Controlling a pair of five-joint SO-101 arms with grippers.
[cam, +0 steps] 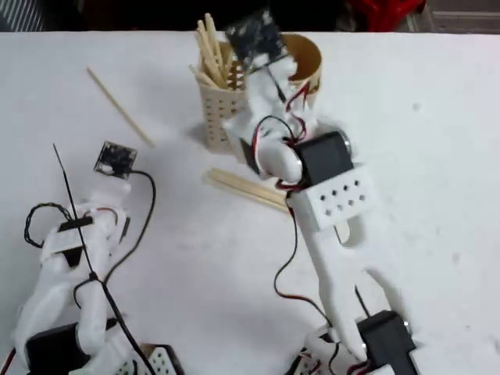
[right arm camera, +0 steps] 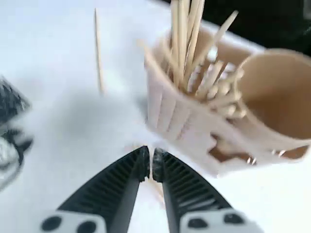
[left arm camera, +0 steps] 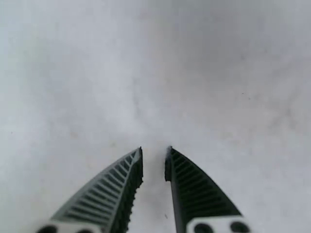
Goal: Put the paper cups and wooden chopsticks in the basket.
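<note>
On the white table, right gripper seems clenched beside basket, left gripper parted.

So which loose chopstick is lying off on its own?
The single chopstick left of the basket in the high view, lying diagonally; the other loose chopsticks lie bunched in front of the basket.

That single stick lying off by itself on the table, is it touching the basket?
Apart. The high view shows a stretch of bare table between the lone chopstick and the basket.
</note>
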